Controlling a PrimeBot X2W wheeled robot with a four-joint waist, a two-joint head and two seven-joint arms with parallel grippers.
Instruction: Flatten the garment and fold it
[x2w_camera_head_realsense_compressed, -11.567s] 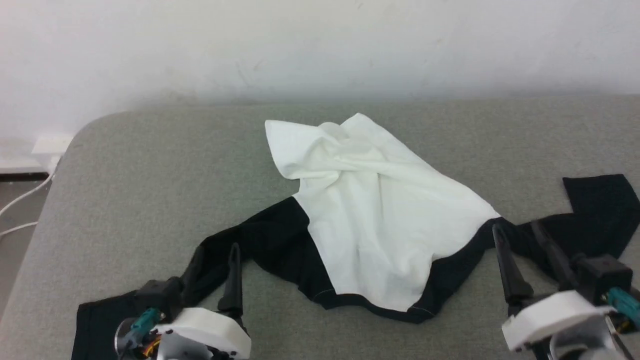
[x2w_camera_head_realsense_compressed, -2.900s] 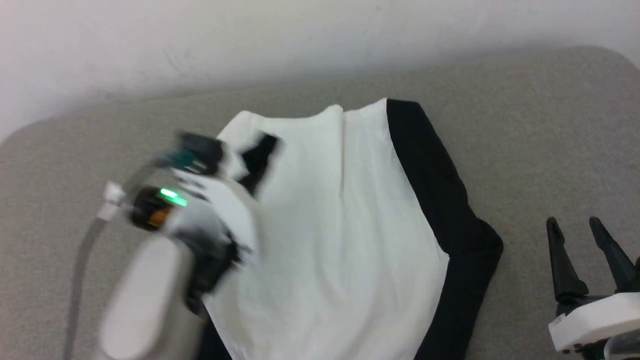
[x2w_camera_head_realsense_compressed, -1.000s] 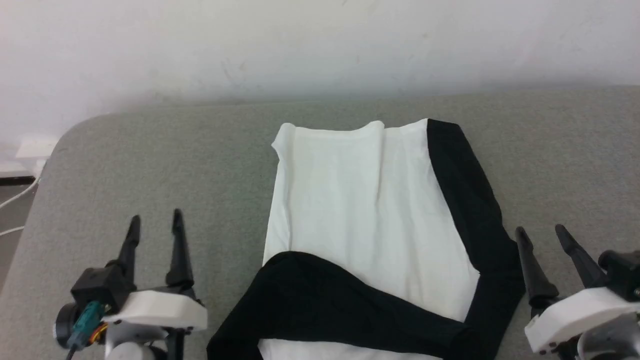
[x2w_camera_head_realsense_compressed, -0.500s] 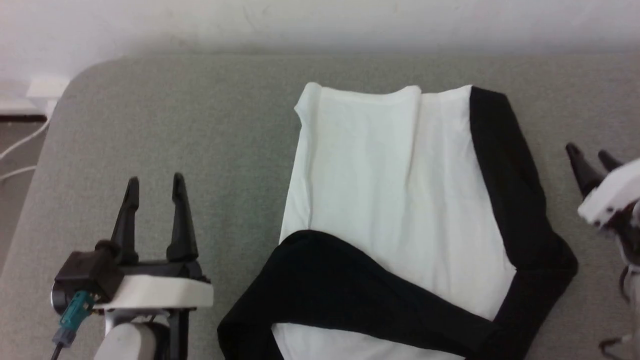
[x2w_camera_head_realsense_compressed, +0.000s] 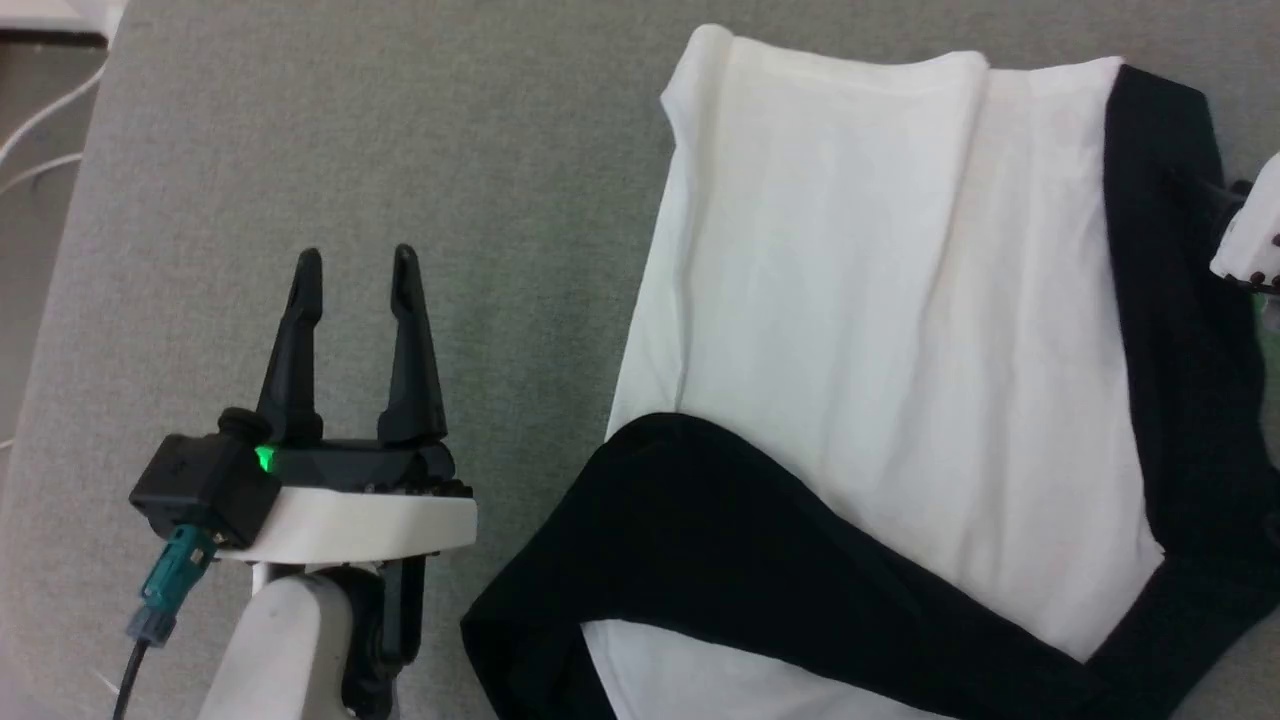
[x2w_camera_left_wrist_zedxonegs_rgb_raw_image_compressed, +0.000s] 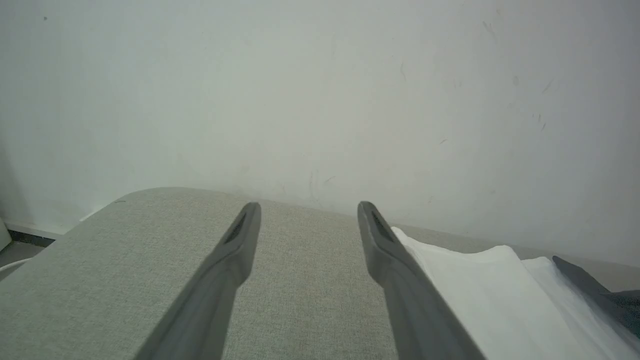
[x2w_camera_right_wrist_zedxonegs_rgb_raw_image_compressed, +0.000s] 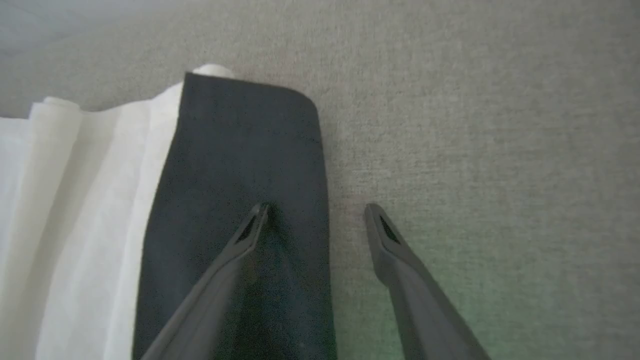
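1. The left hand (x2w_camera_head_realsense_compressed: 356, 253) has its two dark fingers standing apart with nothing between them. It hangs over bare grey cloth, and a small green light (x2w_camera_head_realsense_compressed: 264, 459) glows at its base.
2. The garment (x2w_camera_head_realsense_compressed: 880, 300) lies off to that hand's right, near it but apart from it. In the left wrist view the white hem (x2w_camera_left_wrist_zedxonegs_rgb_raw_image_compressed: 480, 260) shows just past the hand's right finger, with the pale wall (x2w_camera_left_wrist_zedxonegs_rgb_raw_image_compressed: 320, 100) behind.
3. The right hand (x2w_camera_right_wrist_zedxonegs_rgb_raw_image_compressed: 317, 207) is spread wide too and grips nothing. Its left finger (x2w_camera_right_wrist_zedxonegs_rgb_raw_image_compressed: 235, 250) sits over the black sleeve (x2w_camera_right_wrist_zedxonegs_rgb_raw_image_compressed: 240, 165) that runs down the shirt's right side. Its right finger (x2w_camera_right_wrist_zedxonegs_rgb_raw_image_compressed: 395, 250) is over bare cloth, so the sleeve's outer edge falls between the two. I can't tell whether the left tip is pressing the fabric or just above it.
4. From above, that hand's white casing (x2w_camera_head_realsense_compressed: 1250, 235) pokes in at the right edge, over the same sleeve.
5. The shirt is laid out fairly flat on the grey upholstered surface (x2w_camera_head_realsense_compressed: 450, 150). The white body is in the middle with a few lengthwise creases.
6. The other black sleeve (x2w_camera_head_realsense_compressed: 760, 540) is folded slantwise across the lower part of the white body, running towards the right-hand sleeve.
7. White cables (x2w_camera_head_realsense_compressed: 40, 130) trail on the floor past the surface's far left corner.
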